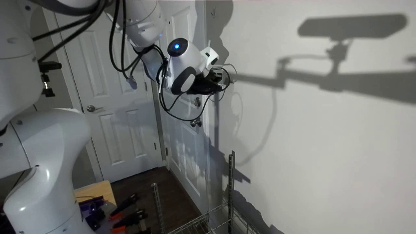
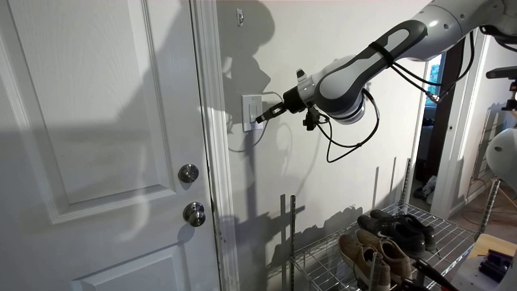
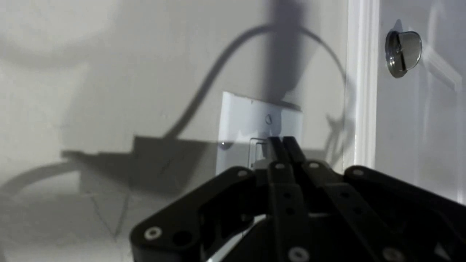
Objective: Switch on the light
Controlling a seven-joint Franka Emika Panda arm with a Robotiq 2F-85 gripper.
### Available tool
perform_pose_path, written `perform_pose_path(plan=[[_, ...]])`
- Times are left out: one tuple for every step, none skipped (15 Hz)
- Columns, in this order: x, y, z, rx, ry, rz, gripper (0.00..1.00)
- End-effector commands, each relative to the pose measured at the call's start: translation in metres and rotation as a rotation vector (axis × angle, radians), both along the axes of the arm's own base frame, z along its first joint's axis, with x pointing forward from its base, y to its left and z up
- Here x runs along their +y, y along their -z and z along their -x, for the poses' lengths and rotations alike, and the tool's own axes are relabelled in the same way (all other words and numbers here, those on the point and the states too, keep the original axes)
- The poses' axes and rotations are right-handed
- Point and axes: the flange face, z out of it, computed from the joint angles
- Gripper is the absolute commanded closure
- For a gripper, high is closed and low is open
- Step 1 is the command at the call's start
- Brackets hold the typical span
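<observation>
A white light switch plate (image 2: 246,114) with a narrow rocker switch (image 2: 253,110) is on the wall beside the door frame. The plate also shows in the wrist view (image 3: 240,114), where my fingers cover most of the switch. I cannot make it out behind the gripper in an exterior view (image 1: 218,83). My black gripper (image 2: 259,119) is shut and empty, its fingertips at the lower part of the switch. In the wrist view the gripper (image 3: 283,139) has its fingertips side by side over the switch. I cannot tell whether they touch it.
A white door (image 2: 101,141) with a deadbolt (image 2: 188,173) and knob (image 2: 194,214) stands beside the plate. A wire shelf (image 2: 323,268) with upright posts holds brown shoes (image 2: 371,252) and black shoes (image 2: 398,232) below the arm. A hook (image 2: 240,17) is above the plate. Cables hang from the arm.
</observation>
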Motion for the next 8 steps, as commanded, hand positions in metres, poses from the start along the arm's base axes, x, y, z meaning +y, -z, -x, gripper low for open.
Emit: perform_pose_path(plan=[[0.001, 0.003, -0.011, -0.02, -0.027, 0.01, 0.93], [0.001, 0.003, -0.013, -0.021, -0.028, 0.009, 0.93], [0.001, 0.004, -0.016, -0.023, -0.029, 0.007, 0.93], [0.0, 0.003, -0.02, -0.03, -0.029, 0.01, 0.93], [0.0, 0.003, -0.023, -0.035, -0.029, 0.012, 0.93], [-0.001, 0.001, -0.028, -0.043, -0.024, 0.018, 0.93], [-0.001, 0.001, -0.029, -0.045, -0.021, 0.017, 0.94], [-0.002, 0.0, -0.03, -0.05, -0.021, 0.016, 0.93]])
